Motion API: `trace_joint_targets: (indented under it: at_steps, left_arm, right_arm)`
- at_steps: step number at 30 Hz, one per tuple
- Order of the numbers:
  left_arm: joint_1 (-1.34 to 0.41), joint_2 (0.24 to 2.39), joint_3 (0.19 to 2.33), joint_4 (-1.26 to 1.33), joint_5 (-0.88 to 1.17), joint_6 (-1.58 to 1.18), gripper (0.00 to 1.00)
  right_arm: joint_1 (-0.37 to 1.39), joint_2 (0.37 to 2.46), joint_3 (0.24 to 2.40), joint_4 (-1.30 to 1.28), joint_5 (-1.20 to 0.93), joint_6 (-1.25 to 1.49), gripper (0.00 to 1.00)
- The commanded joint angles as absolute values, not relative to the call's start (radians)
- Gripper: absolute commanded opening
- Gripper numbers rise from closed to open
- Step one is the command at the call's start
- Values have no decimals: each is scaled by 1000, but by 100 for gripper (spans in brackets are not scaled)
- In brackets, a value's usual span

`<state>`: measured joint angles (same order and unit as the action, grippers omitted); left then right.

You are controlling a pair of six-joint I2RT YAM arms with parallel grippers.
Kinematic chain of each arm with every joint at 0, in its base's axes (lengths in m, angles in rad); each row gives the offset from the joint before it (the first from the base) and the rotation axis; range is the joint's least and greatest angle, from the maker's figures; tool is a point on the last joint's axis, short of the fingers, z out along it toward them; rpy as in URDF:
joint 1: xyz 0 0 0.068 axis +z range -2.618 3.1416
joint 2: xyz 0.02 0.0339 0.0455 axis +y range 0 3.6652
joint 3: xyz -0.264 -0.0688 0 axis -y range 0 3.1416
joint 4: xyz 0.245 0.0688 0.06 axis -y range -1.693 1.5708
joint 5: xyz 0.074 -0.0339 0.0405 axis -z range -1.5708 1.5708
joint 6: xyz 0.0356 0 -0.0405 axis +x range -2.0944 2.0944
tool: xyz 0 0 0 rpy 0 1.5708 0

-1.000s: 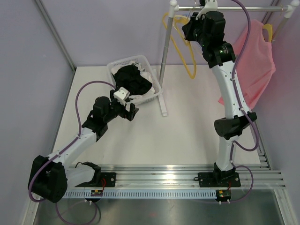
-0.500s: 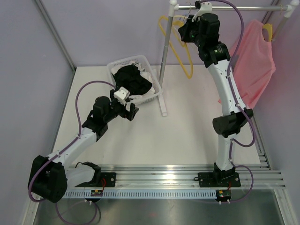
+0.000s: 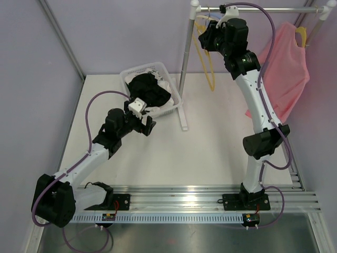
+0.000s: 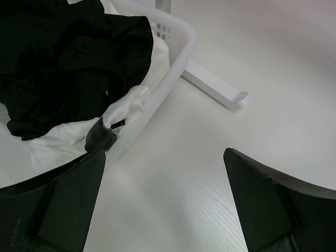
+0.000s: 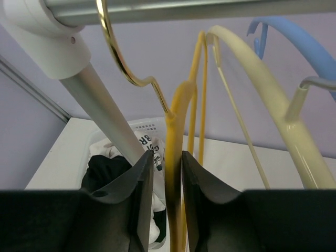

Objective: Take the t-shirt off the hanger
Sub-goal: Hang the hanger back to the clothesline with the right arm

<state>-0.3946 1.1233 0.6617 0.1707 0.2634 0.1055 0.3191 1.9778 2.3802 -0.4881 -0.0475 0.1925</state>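
Observation:
A pink t-shirt point(image 3: 287, 68) hangs from a yellow hanger point(image 3: 301, 32) at the right end of the rail point(image 3: 274, 9). My right gripper point(image 3: 202, 38) is up at the rail's left end. Its fingers stand on either side of a bare yellow hanger point(image 5: 173, 131), whose gold hook point(image 5: 113, 47) is over the rail. The jaws are slightly parted, with a slim gap on the left side, so the right gripper point(image 5: 165, 155) is open. My left gripper point(image 3: 149, 125) hovers low over the table beside the basket, wide open and holding nothing point(image 4: 164, 153).
A white basket point(image 3: 129, 74) with black and white clothes point(image 4: 68, 58) sits at the back left. The rack's pole point(image 3: 185, 63) and foot point(image 4: 215, 89) stand just right of it. Cream point(image 5: 262, 89) and blue point(image 5: 299, 37) hangers hang beside the bare one.
My right arm moved left along the rail with the bare yellow hanger, which now hangs straighter. Its jaws have loosened from shut on the hanger. The left arm has not moved.

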Motion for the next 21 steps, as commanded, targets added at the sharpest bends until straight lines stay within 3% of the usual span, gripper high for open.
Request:
trace_joint_targets:
  at_steps: [1,10,15,21]
  left_arm:
    - [-400,1121,703,209,239,126,99]
    - [-400,1049,683,218,192,146,99]
    - [-400,1003,667,222,180,155,99]
    - [-400,957,672,216,146,179,99]
  right_arm:
    - [314,1862,2352,-414,-69,195,36]
    - [314,1746,2252,-413,-61,170,62]
    - [314,1657,2154,-365,-55,134,87]
    - [316,1557,2059,-330,-57,114,93]
